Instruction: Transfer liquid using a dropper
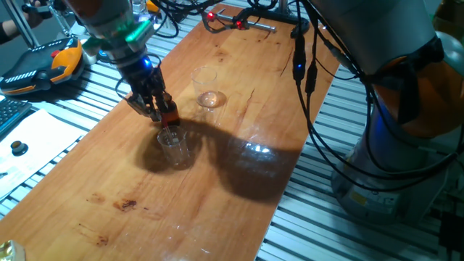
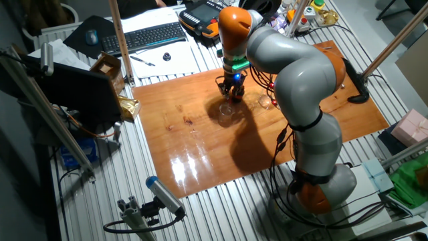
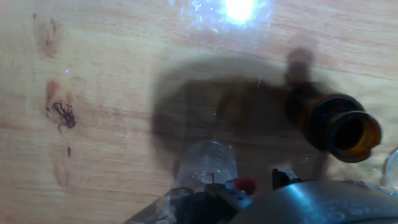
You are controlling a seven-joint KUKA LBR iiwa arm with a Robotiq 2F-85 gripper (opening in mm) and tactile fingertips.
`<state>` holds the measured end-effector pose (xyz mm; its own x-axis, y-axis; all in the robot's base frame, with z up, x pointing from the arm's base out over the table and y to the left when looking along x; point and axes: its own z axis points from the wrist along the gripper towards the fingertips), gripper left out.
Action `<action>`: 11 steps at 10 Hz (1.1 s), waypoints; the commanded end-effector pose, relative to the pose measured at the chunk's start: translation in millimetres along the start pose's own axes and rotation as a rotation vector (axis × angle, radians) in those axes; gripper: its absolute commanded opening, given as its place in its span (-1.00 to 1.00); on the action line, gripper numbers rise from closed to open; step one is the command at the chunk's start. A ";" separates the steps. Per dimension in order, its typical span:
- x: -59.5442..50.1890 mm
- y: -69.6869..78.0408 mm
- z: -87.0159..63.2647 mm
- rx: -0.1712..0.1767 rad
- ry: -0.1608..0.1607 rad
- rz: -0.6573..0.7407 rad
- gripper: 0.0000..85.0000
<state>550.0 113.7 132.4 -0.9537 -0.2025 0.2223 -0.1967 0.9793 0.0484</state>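
My gripper (image 1: 161,111) hangs low over a small clear beaker (image 1: 175,147) at the middle of the wooden table (image 1: 217,196). It is part open around the dropper (image 1: 170,120). The dropper's reddish end sits between my fingers, and its thin glass tube points down into the beaker's mouth. In the hand view the reddish end (image 3: 244,185) shows at the bottom edge, with the beaker (image 3: 208,163) just beyond it. The amber-brown bottle (image 3: 343,129) stands open just behind the beaker. The other fixed view shows my gripper (image 2: 231,89) above the beaker (image 2: 226,110).
A second clear beaker (image 1: 206,88) stands farther back on the table and also shows in the other fixed view (image 2: 265,102). Black cables (image 1: 308,80) hang along the table's right edge. A dark knot mark (image 3: 64,114) is on the wood at the left.
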 end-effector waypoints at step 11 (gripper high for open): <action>2.1 5.9 5.1 -0.031 0.019 -0.006 -0.23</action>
<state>545.6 119.1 128.2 -0.9478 -0.2098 0.2402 -0.1960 0.9773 0.0802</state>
